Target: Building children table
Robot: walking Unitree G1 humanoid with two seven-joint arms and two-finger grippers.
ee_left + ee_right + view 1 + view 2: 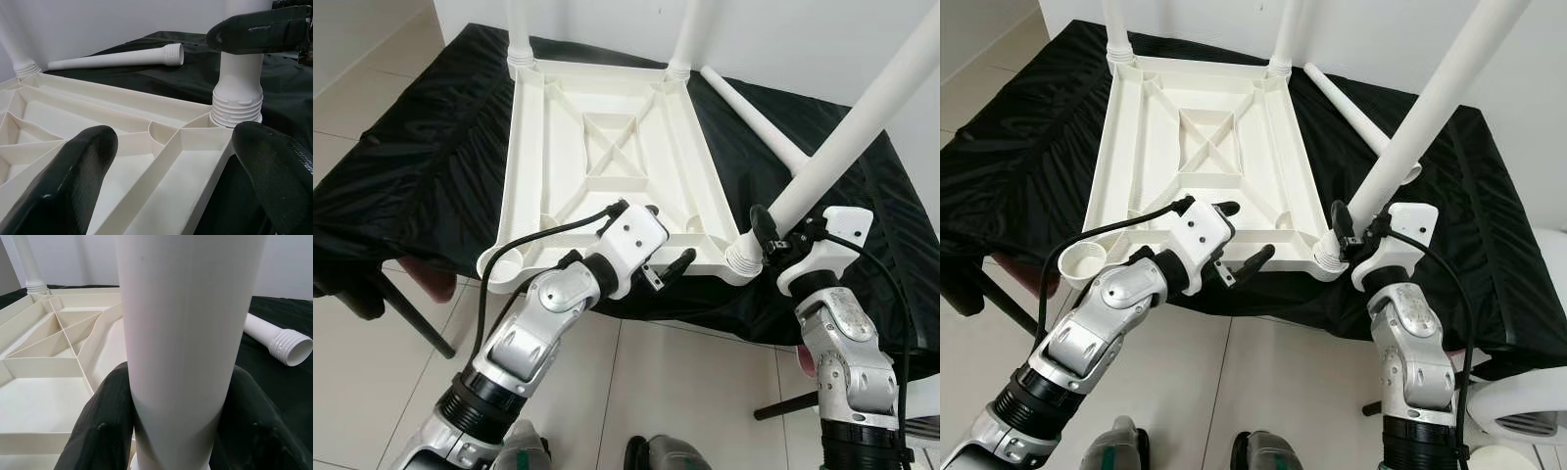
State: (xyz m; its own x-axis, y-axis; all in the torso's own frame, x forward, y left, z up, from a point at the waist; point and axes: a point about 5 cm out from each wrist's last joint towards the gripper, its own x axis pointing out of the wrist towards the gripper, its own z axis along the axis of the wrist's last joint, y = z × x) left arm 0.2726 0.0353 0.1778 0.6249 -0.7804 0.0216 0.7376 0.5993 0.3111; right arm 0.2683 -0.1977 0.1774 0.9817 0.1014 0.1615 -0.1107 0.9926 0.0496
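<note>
1. Between the fingers of the right gripper [766, 235] stands a white leg [862, 117], clamped near its lower end just above the threaded collar; the right wrist view has a black finger [105, 426] pressed to each side of the tube.
2. Below those fingers, the leg's threaded end sits in the near right corner socket of the children table top [607, 166], which lies upside down, ribs upward, on a black-draped tabletop [421, 176].
3. Just left of that socket, the left gripper [656, 240] hovers over the near edge of the upturned white panel, its fingers [73, 176] spread wide and holding nothing.
4. Beyond the left gripper's fingers, the left wrist view has the ribbed underside and the held leg's threaded base in the corner.
5. Farther from both grippers, two more legs stand upright in the far corner sockets [521, 61] [679, 67].
6. Beyond the right gripper, a loose leg [749, 122] lies on the black cloth beside the panel's right edge.
7. Near the left arm, the near left corner socket [1082, 262] is an open ring with no leg in it.
</note>
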